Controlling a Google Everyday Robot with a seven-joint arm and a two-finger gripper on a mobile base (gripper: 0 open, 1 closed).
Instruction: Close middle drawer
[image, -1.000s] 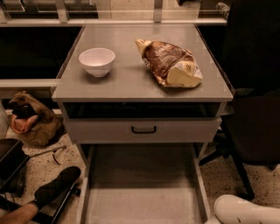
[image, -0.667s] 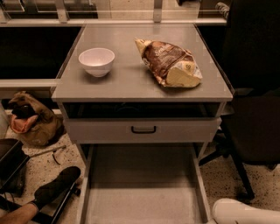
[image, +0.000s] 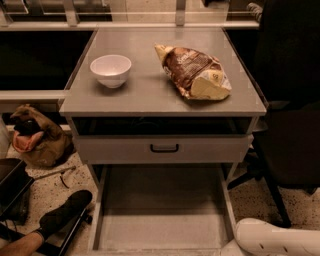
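Observation:
The middle drawer (image: 162, 220) is pulled far out toward me below the cabinet. Its long flat grey tray looks bare, and its front and handle are cut off by the bottom edge of the view. Above it, the taller-fronted grey drawer (image: 110, 149) with a small black bar handle (image: 164, 148) stands out a little from the cabinet. A white arm segment (image: 277, 237) shows at the bottom right, beside the tray's right rail. The gripper itself is out of view.
On the grey cabinet top (image: 145, 95) stand a white bowl (image: 110, 70) and a brown snack bag (image: 194, 72). A brown bag (image: 37, 137) lies on the floor at left. A person's leg with a black shoe (image: 62, 215) is at bottom left. A black chair (image: 290, 130) stands at right.
The white arm segment at the bottom right has crept slightly left and shows a bit more. The middle drawer has slid in a little. The upper drawer, bowl and bag have not moved.

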